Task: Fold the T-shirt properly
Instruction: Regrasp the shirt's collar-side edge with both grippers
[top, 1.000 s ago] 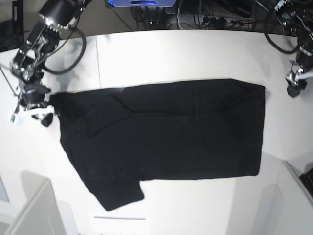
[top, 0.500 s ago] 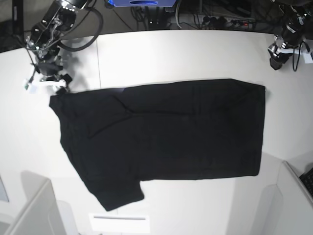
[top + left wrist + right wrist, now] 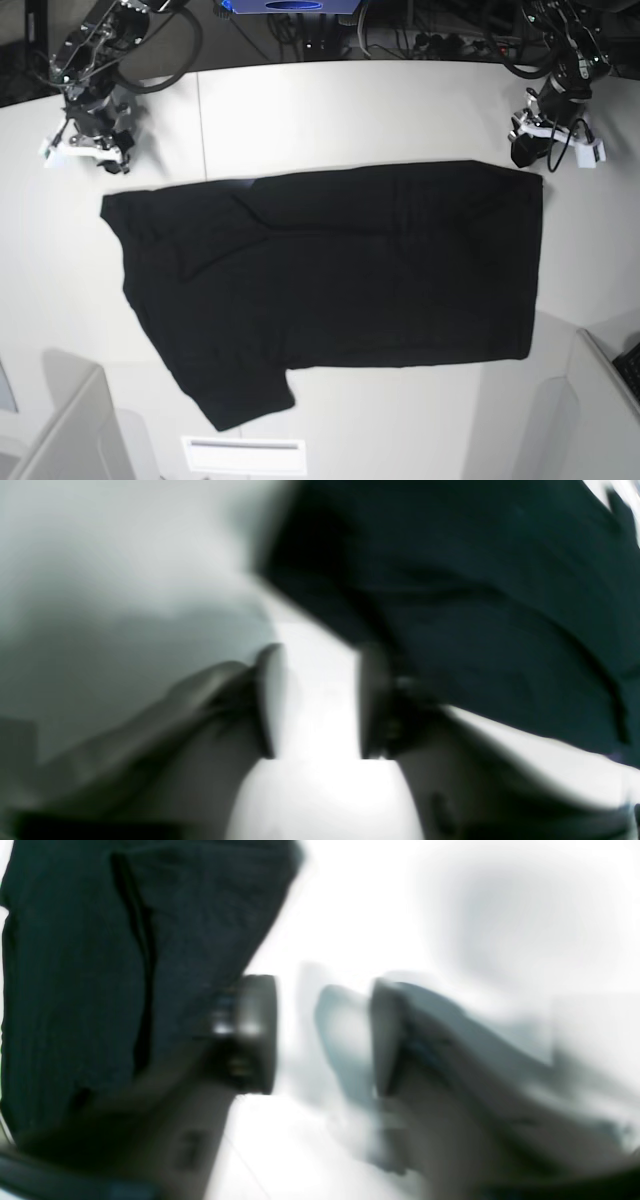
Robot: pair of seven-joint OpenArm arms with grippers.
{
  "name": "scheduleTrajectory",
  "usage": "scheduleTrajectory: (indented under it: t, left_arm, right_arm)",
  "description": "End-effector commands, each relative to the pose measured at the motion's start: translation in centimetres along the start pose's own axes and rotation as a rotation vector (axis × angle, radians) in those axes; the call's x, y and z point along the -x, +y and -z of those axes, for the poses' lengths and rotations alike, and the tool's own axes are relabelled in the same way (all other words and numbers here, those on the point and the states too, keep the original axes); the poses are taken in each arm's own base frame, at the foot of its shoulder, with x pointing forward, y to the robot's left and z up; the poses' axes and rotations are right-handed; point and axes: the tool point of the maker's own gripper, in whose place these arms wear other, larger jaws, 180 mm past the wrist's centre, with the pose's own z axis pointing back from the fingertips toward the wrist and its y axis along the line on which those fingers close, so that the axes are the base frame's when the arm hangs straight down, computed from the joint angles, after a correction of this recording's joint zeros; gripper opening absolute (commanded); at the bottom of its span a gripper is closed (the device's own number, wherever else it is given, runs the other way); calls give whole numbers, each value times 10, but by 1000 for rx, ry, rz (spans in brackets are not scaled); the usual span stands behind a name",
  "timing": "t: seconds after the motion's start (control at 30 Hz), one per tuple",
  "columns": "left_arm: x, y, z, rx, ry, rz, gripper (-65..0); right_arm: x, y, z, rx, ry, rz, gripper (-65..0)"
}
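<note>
One black T-shirt (image 3: 330, 280) flat across white table (image 3: 350, 110), cables (image 3: 400, 40) behind.

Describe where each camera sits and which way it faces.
Base: overhead, looking down at the T-shirt spread on the white table, both arms at the far corners.
Left wrist: on the left gripper, facing table and shirt edge; blurred.
Right wrist: on the right gripper, likewise.
All share the shirt.

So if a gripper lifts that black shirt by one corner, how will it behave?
The T-shirt lies flat with soft creases, so it would probably hang limp. It covers much of the table, so the rest would likely drag along and bunch up.
</note>
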Motion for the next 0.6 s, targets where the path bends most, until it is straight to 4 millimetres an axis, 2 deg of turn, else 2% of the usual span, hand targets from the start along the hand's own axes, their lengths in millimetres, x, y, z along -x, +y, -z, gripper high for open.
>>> scheduleTrajectory:
  t: [0.0, 0.03, 0.1, 0.33, 0.57]
  left_arm:
    - [-10, -12, 3, 34, -23, 24, -591]
    - [-6, -21, 9, 49, -6, 19, -650]
    - [0, -28, 17, 46, 19, -10, -650]
    - [-9, -54, 45, 64, 28, -96, -650]
    - [-29, -63, 75, 91, 18, -146, -650]
  right_arm:
    - [-12, 6, -3, -21, -38, -12, -608]
    - [-13, 7, -3, -23, -40, -15, -650]
    - [-16, 7, -2, -24, -46, -20, -650]
    - [-18, 8, -2, -26, -49, -22, -650]
    - [-19, 6, -3, -22, -52, -19, -650]
